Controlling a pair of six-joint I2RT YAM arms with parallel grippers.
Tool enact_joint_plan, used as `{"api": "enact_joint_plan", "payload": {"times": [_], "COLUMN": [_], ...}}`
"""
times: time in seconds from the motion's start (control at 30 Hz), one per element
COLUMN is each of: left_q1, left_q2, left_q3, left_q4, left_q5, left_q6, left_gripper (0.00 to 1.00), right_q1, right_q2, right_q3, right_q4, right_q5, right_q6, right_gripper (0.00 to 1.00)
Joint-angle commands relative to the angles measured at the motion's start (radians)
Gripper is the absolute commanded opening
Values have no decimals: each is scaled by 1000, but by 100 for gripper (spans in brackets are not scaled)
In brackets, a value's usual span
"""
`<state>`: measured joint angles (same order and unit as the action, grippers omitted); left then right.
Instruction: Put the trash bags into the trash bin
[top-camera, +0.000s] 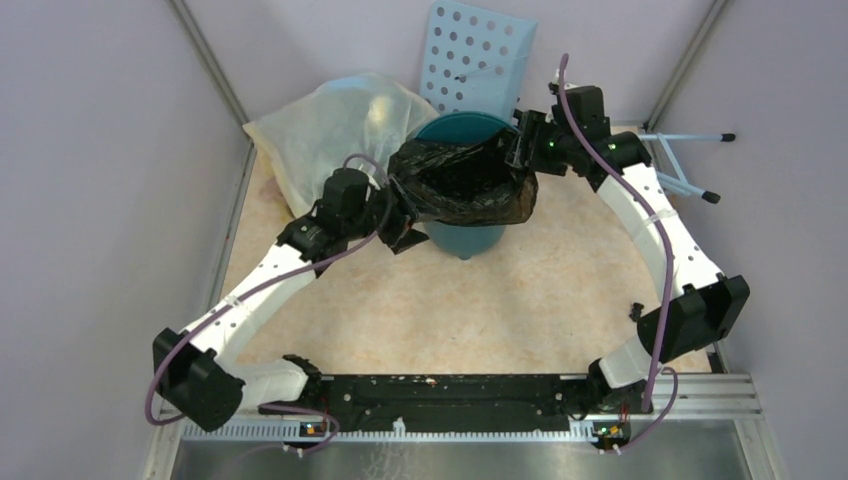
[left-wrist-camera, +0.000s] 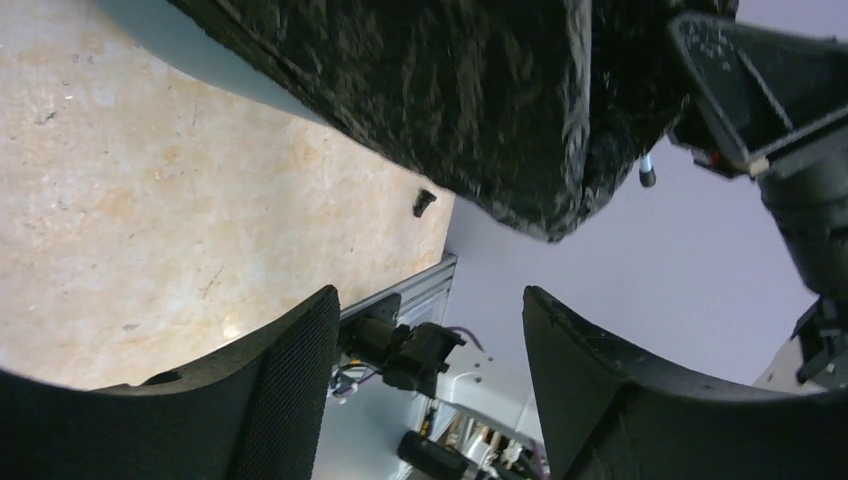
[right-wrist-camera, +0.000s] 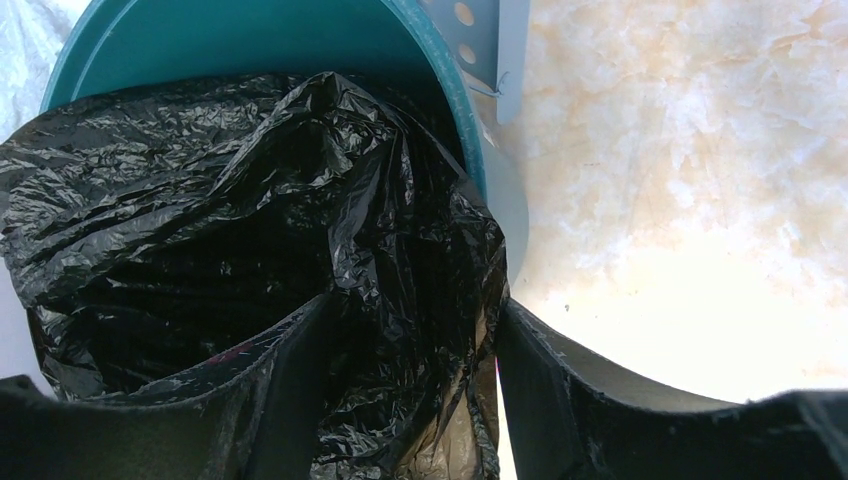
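At the far end of the table (top-camera: 450, 310), both arms are reaching forward and bending inward toward the bin (top-camera: 462, 240), one from each side. The left arm is stretching low and slanted, and its gripper (top-camera: 400, 225) is lying at the lower left edge of the bag (top-camera: 465, 185). The right arm is curving in a higher arc, and its gripper (top-camera: 522, 150) is pointing at the bag's upper right corner, near the bin's rim.

The bag is thin black plastic, glossy and full of small wrinkles. It is hanging floppy over the mouth of the bin, with its opening facing up and its near side drooping down the outer wall. The bin is round, teal and smooth, getting narrower toward its base. The table top is looking like pale beige marble.

From the left wrist, the left jaws are standing wide apart with nothing between them. The bag is hanging just ahead of the fingertips (left-wrist-camera: 300, 340), apart from them. From the right wrist, the crumpled wall of the bag is running between the two right fingers (right-wrist-camera: 600, 400), one finger on the inner side and the other outside. I cannot tell if these jaws are pressing the plastic or only standing around it.

Behind the bin, a big translucent sack (top-camera: 330, 125) and a pale blue panel (top-camera: 475, 55) with round holes are leaning at the back.
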<state>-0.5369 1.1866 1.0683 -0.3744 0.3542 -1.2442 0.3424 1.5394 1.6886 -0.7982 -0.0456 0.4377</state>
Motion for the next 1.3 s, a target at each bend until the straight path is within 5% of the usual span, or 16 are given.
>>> {"api": "enact_joint_plan", "payload": {"times": [0.0, 0.27, 0.67, 0.93, 1.07, 1.27], "left_q1": [-9, -8, -7, 4, 21, 48], "left_q2": [67, 107, 224, 322, 331, 357], "left_q3": [107, 232, 316, 484, 495, 519], "left_q4": [6, -82, -163, -276, -281, -289], "left_q5": [-80, -257, -327, -345, -319, -258], "left_q6": [-107, -107, -143, -20, 29, 102], "left_gripper": [71, 68, 61, 48, 34, 28], "right_q1": [-9, -10, -10, -9, -10, -10], "right_q2": [-43, -40, -79, -100, -127, -128], "right_q3": [-4, -5, -62, -57, -47, -18], "right_q4": [46, 34, 55, 39, 42, -3], "right_q5": [-16, -5, -1, -15, -28, -25], "right_q6": [-6, -9, 18, -12, -34, -52], "right_gripper": [59, 54, 53, 55, 57, 58]}}
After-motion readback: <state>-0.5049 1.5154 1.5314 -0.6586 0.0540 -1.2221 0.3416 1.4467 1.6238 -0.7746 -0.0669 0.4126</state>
